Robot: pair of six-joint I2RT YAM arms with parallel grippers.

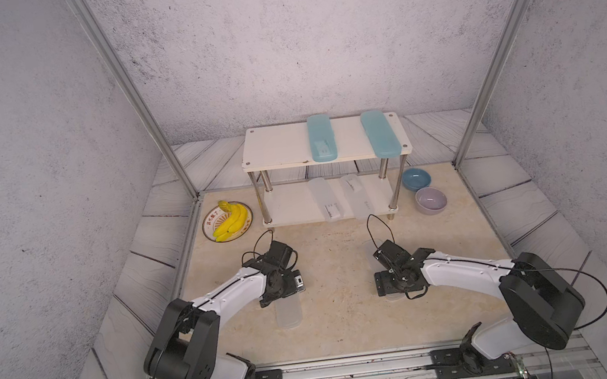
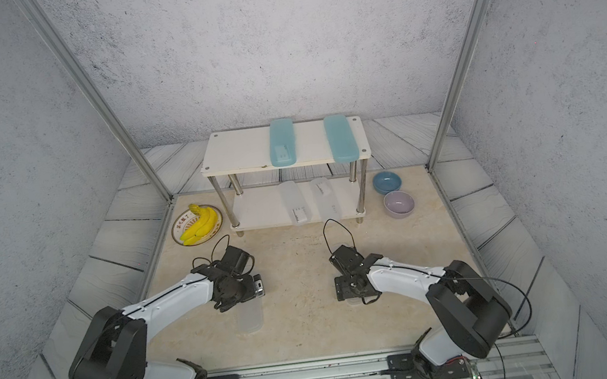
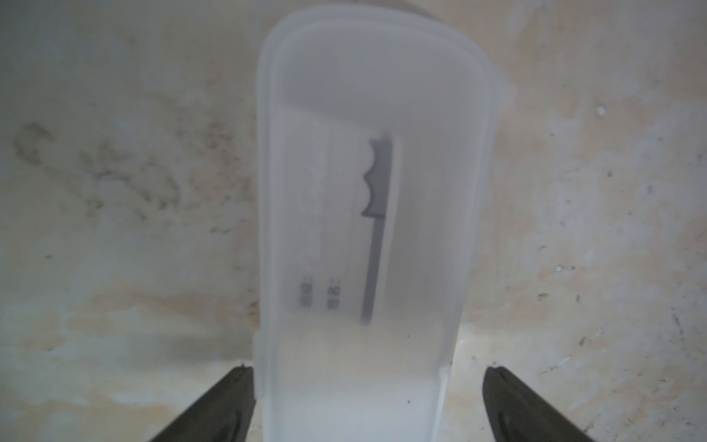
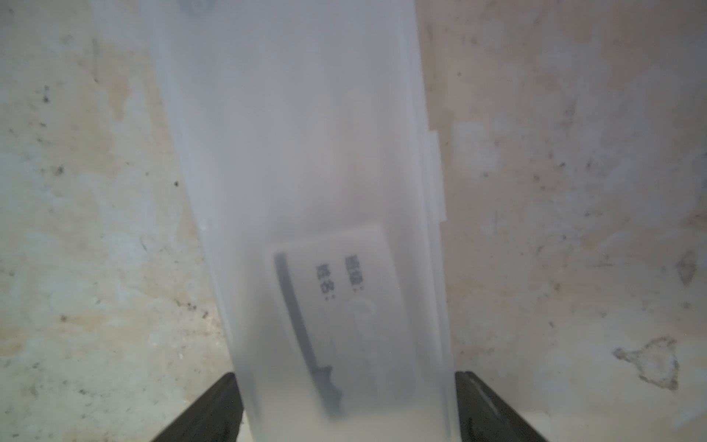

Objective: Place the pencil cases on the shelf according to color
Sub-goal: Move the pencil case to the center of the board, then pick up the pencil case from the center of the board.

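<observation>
Six pencil cases showed in both top views. Two teal cases (image 1: 321,138) (image 1: 381,133) lay apart on the upper board of the shelf (image 1: 278,148), and two frosted cases (image 1: 324,197) (image 1: 357,196) lay side by side on its lower board. The other two lay on the worktop (image 1: 348,325) in front of the shelf. My left end effector (image 1: 281,285) hung low over the left frosted case (image 1: 289,314), whose near end stuck out from under it. The right end effector (image 1: 398,280) covered nearly all of the right frosted case (image 1: 394,297). Bananas (image 1: 231,222) on a plate (image 1: 207,224) sat left of the shelf, with a blue bowl (image 1: 416,178) and a lilac bowl (image 1: 430,200) to its right. From above I could not read either set of fingers. Through the left wrist camera, the left end effector (image 3: 367,382) stood spread astride the left frosted case (image 3: 367,114). One dark finger (image 3: 229,402) was just beside a long edge, and the other stood clear of the opposite edge with worktop showing between. A printed label (image 3: 336,229) showed blurred through the plastic. Through the right wrist camera, the right end effector (image 4: 346,386) stood spread too, its fingers (image 4: 214,409) close beside both long edges of the right frosted case (image 4: 306,153). Whether they touched it I could not tell.
</observation>
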